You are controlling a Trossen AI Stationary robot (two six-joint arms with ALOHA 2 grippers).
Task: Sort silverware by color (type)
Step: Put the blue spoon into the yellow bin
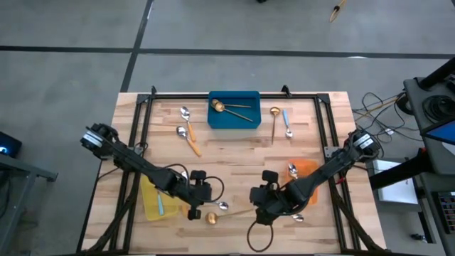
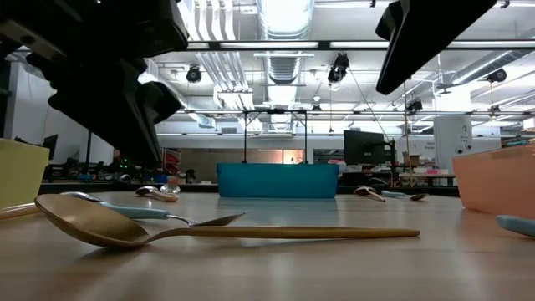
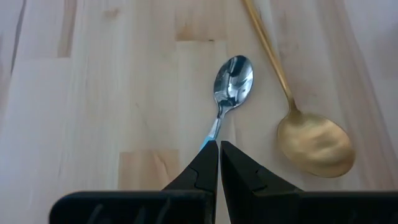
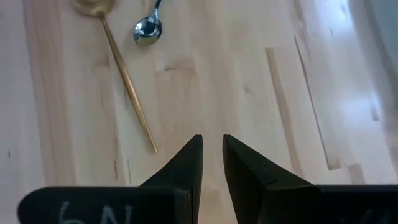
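Observation:
On the wood near the table's front edge lie a silver spoon with a light-blue handle (image 3: 231,87) and a gold spoon (image 3: 314,143), side by side. My left gripper (image 3: 219,148) is shut. Its tips hover just above the blue handle's end, and the low view shows them clear of the spoon (image 2: 167,216). My right gripper (image 4: 212,146) stands a little open with nothing between its fingers, above bare wood just past the free end of the gold spoon's handle (image 4: 130,93). In the high view the two grippers (image 1: 201,206) (image 1: 261,212) face each other across the two spoons.
A blue bin (image 1: 233,119) at the far middle holds gold spoons. The yellow bin (image 1: 149,203) at the near left holds a blue-handled spoon; an orange bin (image 1: 309,171) stands at the near right. More spoons lie loose beside the blue bin (image 1: 188,135) (image 1: 286,122).

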